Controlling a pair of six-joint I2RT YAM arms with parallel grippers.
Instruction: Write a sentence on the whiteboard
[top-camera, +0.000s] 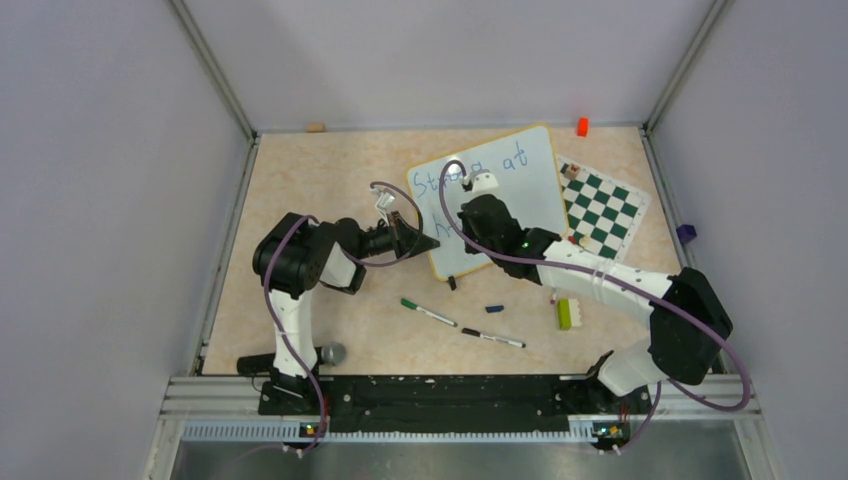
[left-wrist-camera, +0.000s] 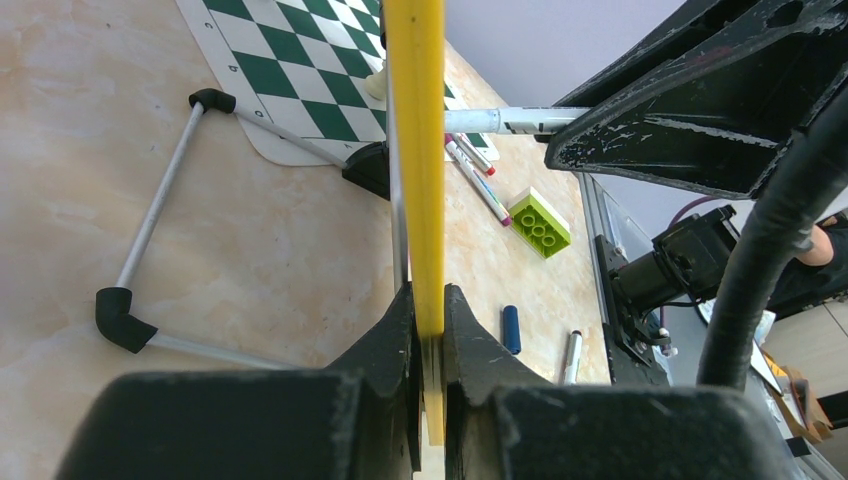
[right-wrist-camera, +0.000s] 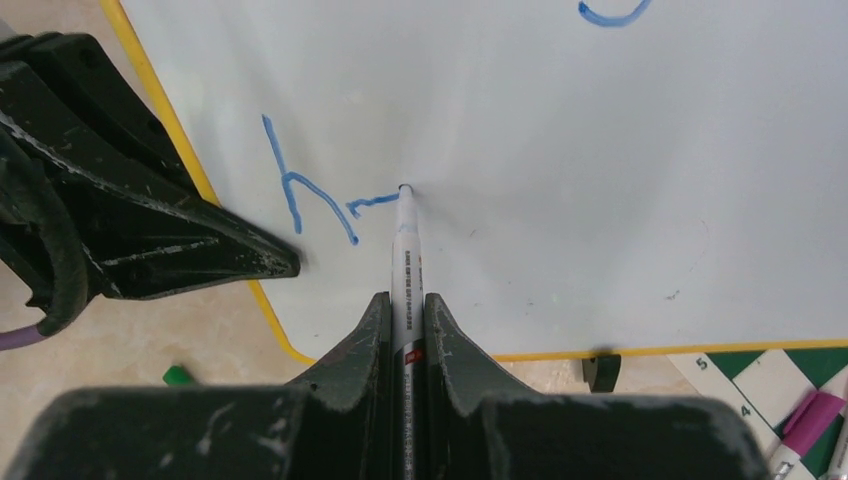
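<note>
from above, the right arm (top-camera: 590, 280) lies across the whiteboard (top-camera: 532, 190), so the second line of the sentence (top-camera: 513, 155) is all but covered, and a cable (top-camera: 442, 205) cuts through the first word. from the left wrist the board shows only its yellow edge, its face unseen. from the right wrist it runs off the top and right, a blue curl (right-wrist-camera: 612, 12) is cut by the top edge, and the pen (right-wrist-camera: 405, 250) vanishes back between the right jaws, its print too small to read.
</note>
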